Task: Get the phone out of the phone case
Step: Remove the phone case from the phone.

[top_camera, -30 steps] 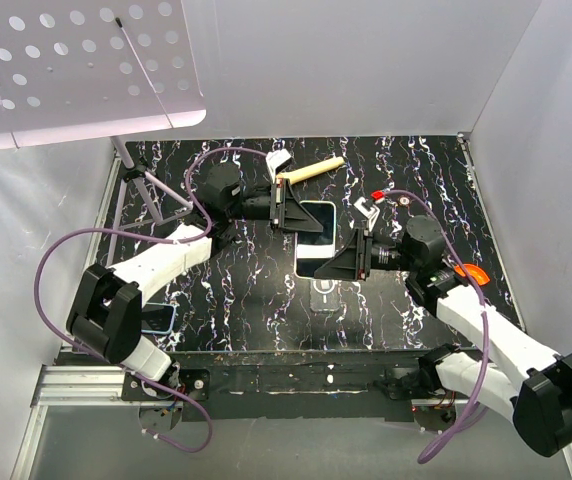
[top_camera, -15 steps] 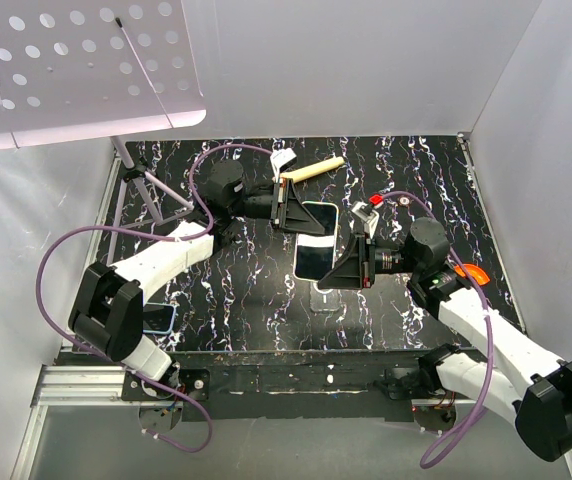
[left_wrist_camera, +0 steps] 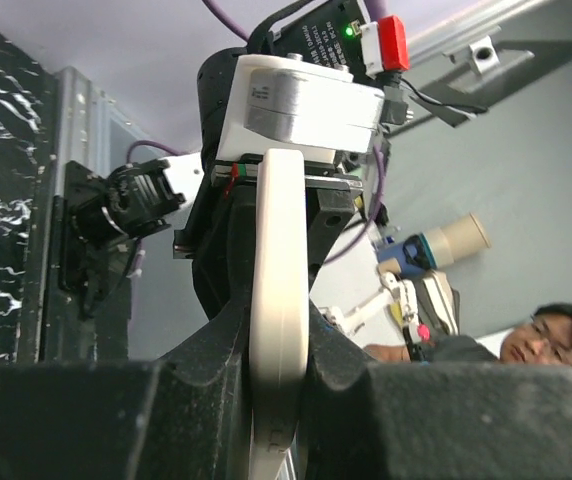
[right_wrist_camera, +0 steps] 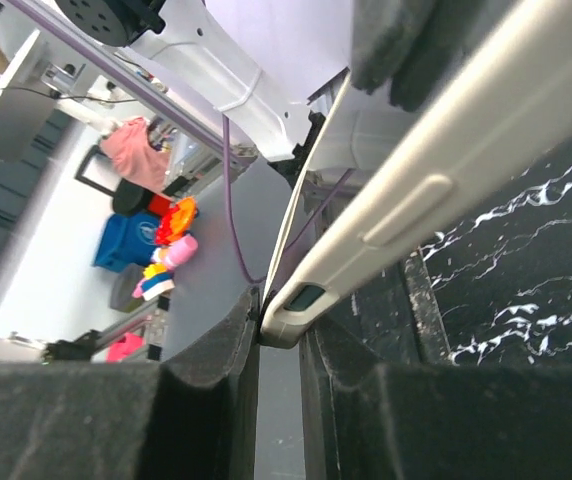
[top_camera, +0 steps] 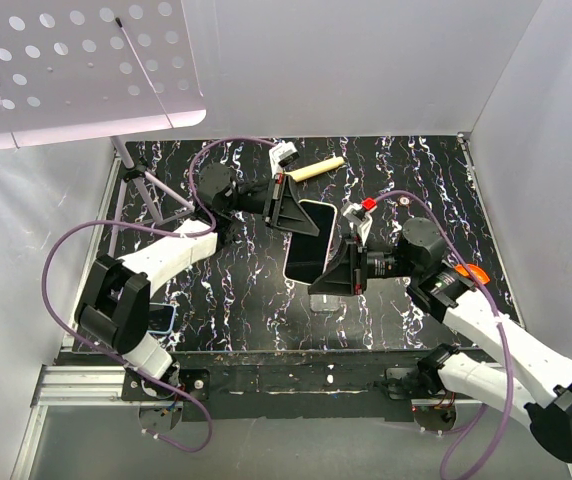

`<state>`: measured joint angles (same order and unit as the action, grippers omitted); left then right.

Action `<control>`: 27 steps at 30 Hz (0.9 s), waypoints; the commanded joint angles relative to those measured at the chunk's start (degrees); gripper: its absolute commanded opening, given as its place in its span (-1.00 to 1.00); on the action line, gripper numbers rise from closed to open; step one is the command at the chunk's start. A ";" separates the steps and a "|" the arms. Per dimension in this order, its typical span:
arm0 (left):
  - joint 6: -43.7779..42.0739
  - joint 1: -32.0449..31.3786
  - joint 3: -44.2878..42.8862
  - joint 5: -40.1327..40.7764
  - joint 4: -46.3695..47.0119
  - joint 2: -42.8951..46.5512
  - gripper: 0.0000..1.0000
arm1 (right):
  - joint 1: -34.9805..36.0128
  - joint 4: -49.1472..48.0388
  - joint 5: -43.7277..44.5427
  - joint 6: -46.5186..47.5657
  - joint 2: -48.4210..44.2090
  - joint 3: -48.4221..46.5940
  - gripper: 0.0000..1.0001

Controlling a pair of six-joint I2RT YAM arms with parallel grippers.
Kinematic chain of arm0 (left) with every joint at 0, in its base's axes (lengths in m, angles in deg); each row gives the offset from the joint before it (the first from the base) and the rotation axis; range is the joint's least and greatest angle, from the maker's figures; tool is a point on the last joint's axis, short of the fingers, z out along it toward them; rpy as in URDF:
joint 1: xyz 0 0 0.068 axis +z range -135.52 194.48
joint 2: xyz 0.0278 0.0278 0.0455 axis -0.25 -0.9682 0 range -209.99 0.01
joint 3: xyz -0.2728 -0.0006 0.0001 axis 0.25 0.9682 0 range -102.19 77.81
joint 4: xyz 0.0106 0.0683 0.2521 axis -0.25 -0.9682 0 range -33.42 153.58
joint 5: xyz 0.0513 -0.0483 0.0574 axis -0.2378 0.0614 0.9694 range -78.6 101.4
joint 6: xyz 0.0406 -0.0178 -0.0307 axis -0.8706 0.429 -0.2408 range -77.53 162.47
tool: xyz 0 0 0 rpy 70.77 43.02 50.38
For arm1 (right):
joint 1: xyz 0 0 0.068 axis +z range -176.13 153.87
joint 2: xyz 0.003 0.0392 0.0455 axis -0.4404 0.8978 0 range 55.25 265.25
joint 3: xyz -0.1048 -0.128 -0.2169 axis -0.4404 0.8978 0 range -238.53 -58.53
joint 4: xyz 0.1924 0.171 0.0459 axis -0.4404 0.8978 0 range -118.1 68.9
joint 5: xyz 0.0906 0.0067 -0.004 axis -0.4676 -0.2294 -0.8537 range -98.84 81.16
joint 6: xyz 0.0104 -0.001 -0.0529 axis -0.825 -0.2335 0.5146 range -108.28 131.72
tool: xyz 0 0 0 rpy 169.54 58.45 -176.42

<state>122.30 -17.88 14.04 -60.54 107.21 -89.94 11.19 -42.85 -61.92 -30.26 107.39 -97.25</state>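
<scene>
Top external view, from the arm bases outward: a blue-edged handset lies on the bench beside the left arm. An orange object sits just beside the right arm. The right tool pinches the near end of the phone, which is held tilted above the bench. A clear flat item lies on the bench below that end. The left tool pinches the far end of the phone.

Right wrist view: both fingers press on a cream edge with a raised button and a port cut-out, apparently the phone case.

Left wrist view: the fingers clamp the same cream rim, with the right tool directly opposite.

A wooden-handled implement lies farther back.
</scene>
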 commanded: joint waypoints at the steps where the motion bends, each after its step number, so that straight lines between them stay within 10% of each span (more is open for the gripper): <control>1: 24.99 -0.95 -0.48 1.45 23.39 -0.48 -1.00 | 5.12 13.22 9.20 16.99 -1.60 -5.56 -0.97; 27: 38.64 -7.01 1.98 9.18 36.52 -7.43 -1.00 | 22.80 38.74 35.93 35.91 4.20 -36.08 -0.97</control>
<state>152.38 -21.68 16.14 -56.71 143.08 -95.14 31.47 8.69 -32.35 -5.12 111.08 -128.86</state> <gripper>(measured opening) 0.153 0.253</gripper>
